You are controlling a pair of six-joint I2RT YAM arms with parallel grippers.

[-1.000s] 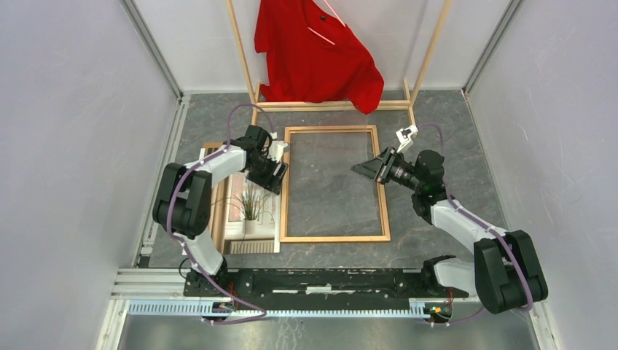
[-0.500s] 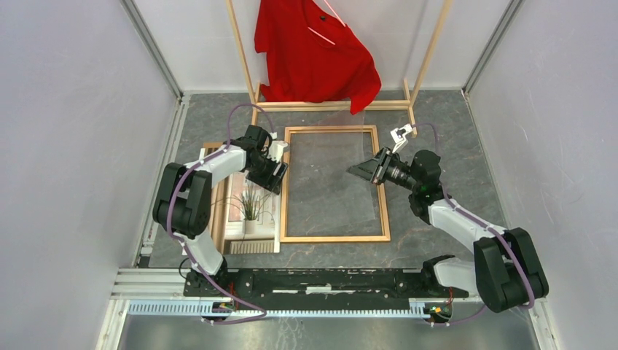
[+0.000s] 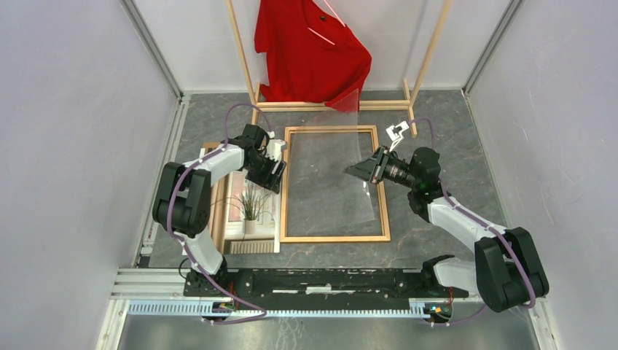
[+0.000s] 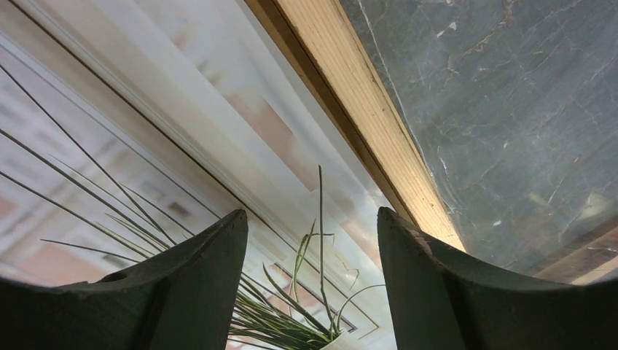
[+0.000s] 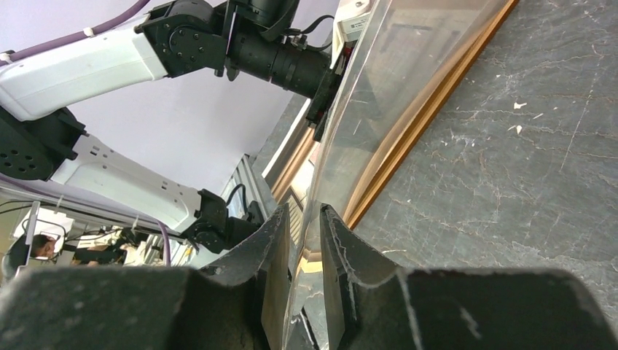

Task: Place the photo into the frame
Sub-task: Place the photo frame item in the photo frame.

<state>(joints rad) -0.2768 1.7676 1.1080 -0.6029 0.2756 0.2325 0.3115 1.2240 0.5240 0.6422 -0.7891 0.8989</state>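
Observation:
The photo (image 3: 248,208), a print of a grassy plant in a white pot, lies flat left of the frame (image 3: 283,197). The frame is thin orange-brown wood lying on the grey floor. My left gripper (image 3: 274,165) hovers open over the photo's upper right part, beside the frame's left bar. In the left wrist view, the photo (image 4: 146,138) and frame (image 4: 357,109) show between the spread fingers (image 4: 197,284). My right gripper (image 3: 362,169) is shut on a clear sheet (image 3: 342,146), which tilts up over the frame. In the right wrist view, the clear sheet (image 5: 393,80) runs between the narrow jaws.
A brown backing board (image 3: 216,197) sticks out from under the photo's left side. A pale wooden rack (image 3: 331,106) with a red shirt (image 3: 313,51) stands just behind the frame. Grey walls close in on both sides.
The right gripper has moved a little left and up, lifting the clear sheet so it tilts more steeply, its far edge now in front of the shirt. The left arm has barely shifted.

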